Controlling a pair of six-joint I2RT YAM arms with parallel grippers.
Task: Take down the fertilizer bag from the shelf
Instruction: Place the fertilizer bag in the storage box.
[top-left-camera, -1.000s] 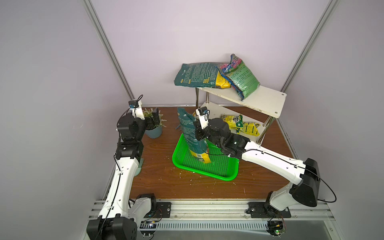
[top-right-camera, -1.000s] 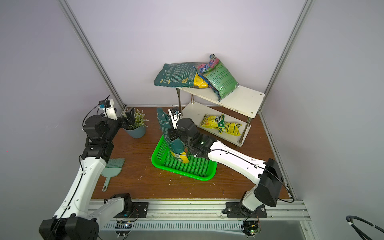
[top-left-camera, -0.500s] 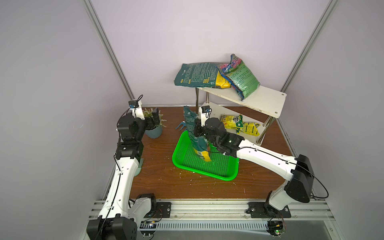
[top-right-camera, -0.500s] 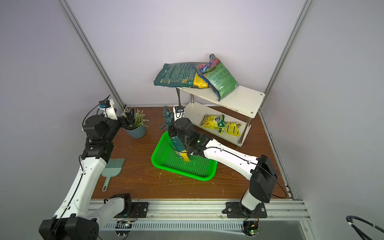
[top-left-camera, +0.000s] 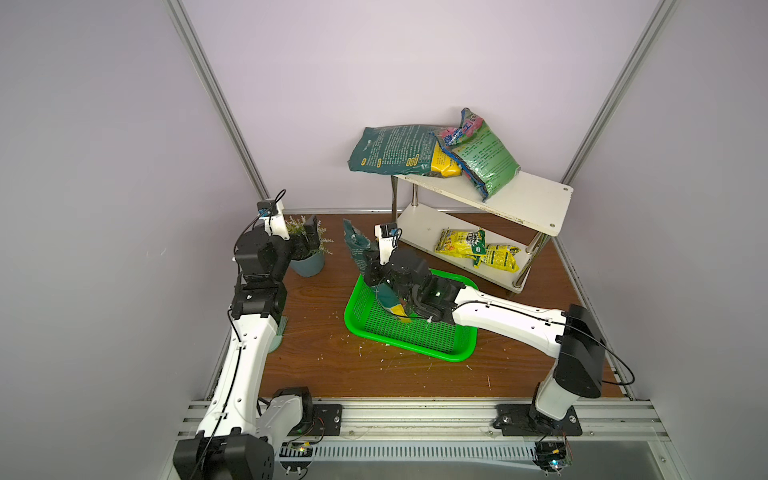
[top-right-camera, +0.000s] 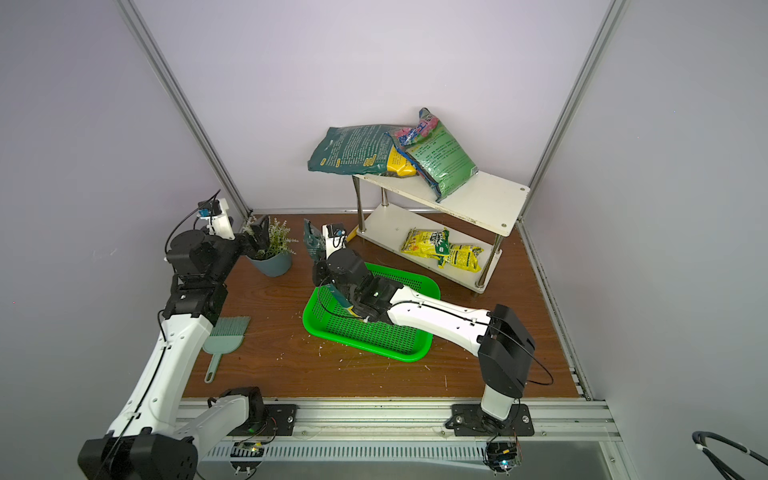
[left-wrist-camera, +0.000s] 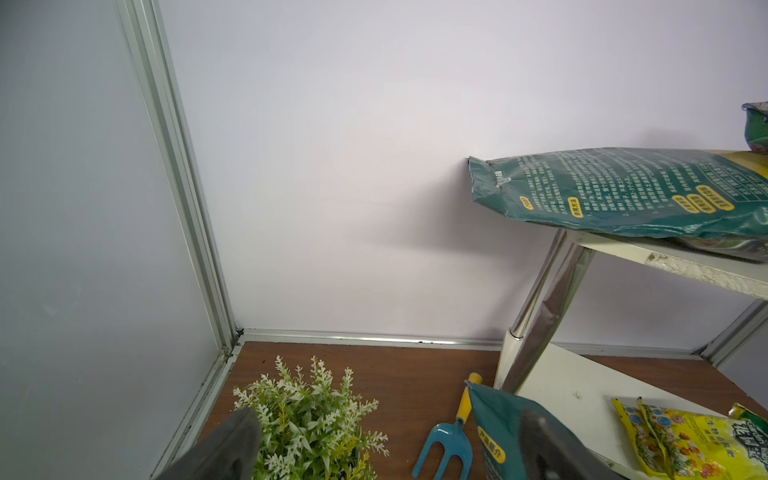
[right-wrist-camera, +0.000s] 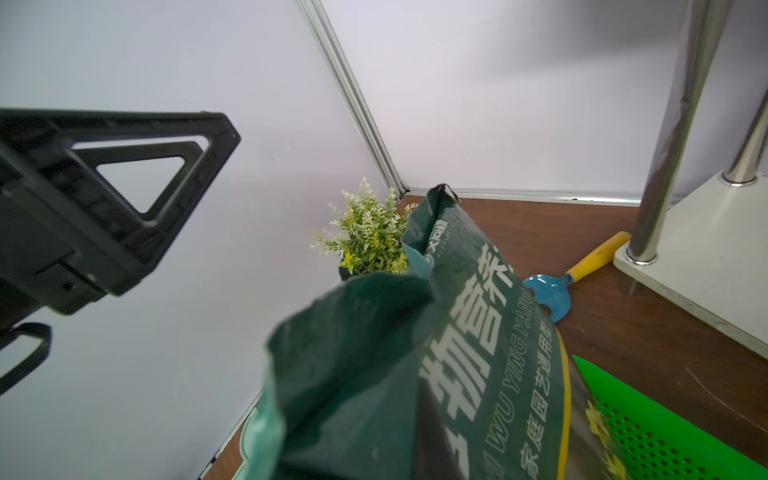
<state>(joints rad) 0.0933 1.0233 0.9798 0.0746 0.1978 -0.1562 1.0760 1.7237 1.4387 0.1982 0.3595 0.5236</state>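
Brown wooden desk (top-left-camera: 316, 365), pale walls (top-left-camera: 374, 62).
Tilted over the green mesh basket (top-left-camera: 415, 353), the dark green fertilizer bag (top-left-camera: 355, 249) is clamped in the right hand (top-left-camera: 371, 269), off the cream-white two-tier shelf (top-left-camera: 528, 199); the left hand (top-left-camera: 307, 241) gapes wide, empty.

We see the dark green fertilizer bag (top-left-camera: 357, 249) off the cream two-tier shelf (top-left-camera: 528, 199), tilted over the green basket (top-left-camera: 419, 334).
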